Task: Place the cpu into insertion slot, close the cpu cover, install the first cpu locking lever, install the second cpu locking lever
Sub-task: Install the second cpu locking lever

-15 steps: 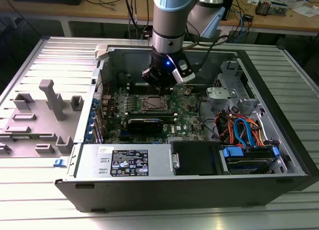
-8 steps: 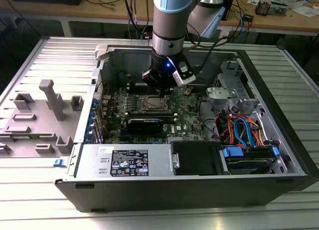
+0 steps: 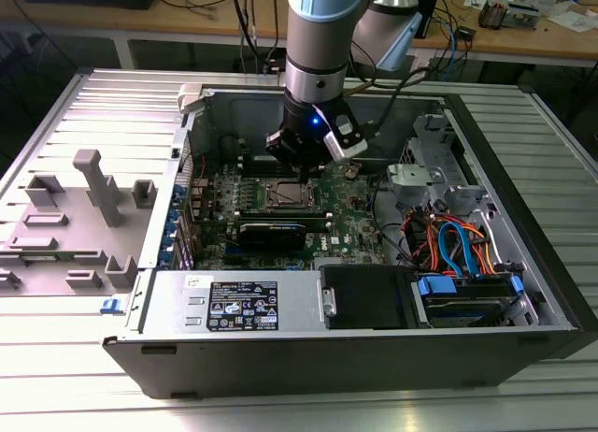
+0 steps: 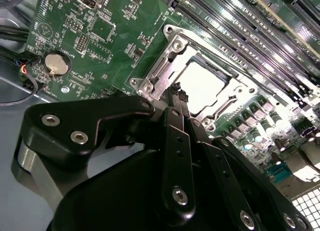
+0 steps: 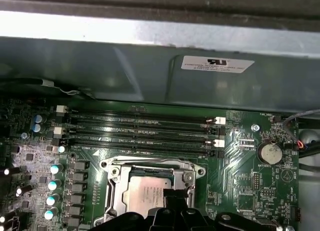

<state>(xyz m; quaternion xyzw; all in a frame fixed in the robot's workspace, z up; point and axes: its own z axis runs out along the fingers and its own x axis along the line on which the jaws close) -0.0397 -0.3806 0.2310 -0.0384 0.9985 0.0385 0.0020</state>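
silvery cpu cover (image 5: 150,178) under hand (image 4: 181,98)

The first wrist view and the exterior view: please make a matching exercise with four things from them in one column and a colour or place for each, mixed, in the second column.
Things:
1. cpu
2. coin battery
3. memory slots
4. cables

Descriptions:
A. round and silvery, on the green board
B. orange and blue, toward the exterior view's right of the case
C. long, narrow and black, between the socket and the case wall
D. flat, pale metal top, sitting in the socket frame just beyond the tool

Pairs: 1-D, 2-A, 3-C, 4-B
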